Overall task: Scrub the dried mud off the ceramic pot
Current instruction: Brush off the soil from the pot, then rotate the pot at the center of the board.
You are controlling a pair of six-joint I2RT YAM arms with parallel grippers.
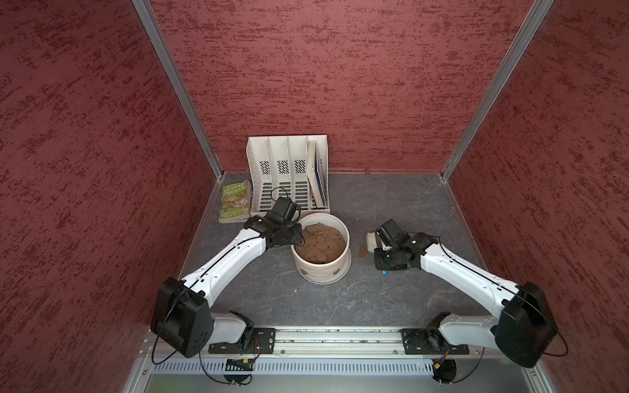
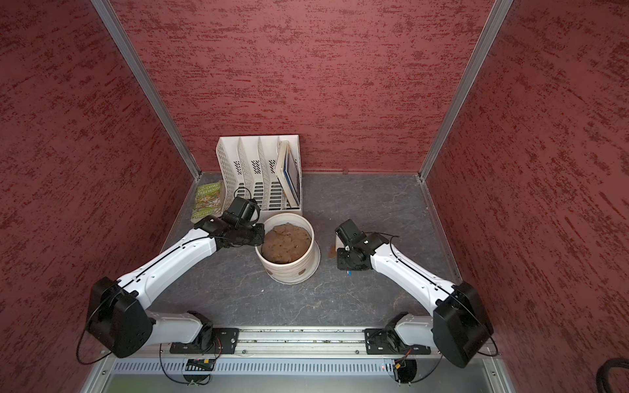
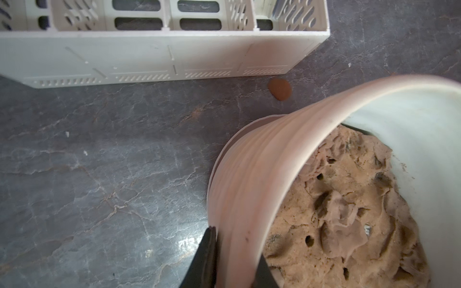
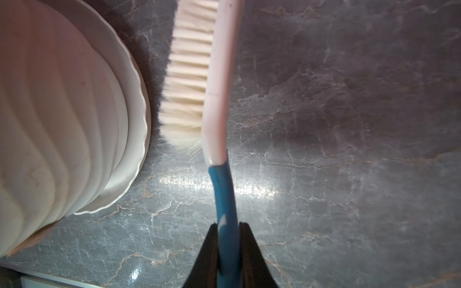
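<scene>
The ceramic pot (image 1: 320, 272) (image 2: 289, 270), cream and ridged, stands mid-table holding a lumpy soil mound (image 1: 321, 246). Two dried mud patches (image 1: 338, 271) (image 2: 301, 272) show low on its near wall. My left gripper (image 1: 299, 234) (image 3: 237, 256) is shut on the pot's left rim (image 3: 249, 199), one finger outside and one inside. Right of the pot, my right gripper (image 1: 378, 258) (image 4: 228, 229) is shut on the blue handle of a brush (image 4: 224, 194). Its white bristles (image 4: 187, 74) face the pot wall (image 4: 62, 112) with a gap between them.
A white slotted file organiser (image 1: 289, 173) (image 3: 149, 54) stands just behind the pot, with a green book (image 1: 235, 200) to its left. Loose brown flakes lie on the table (image 1: 363, 251) (image 3: 280, 89). Red walls close three sides.
</scene>
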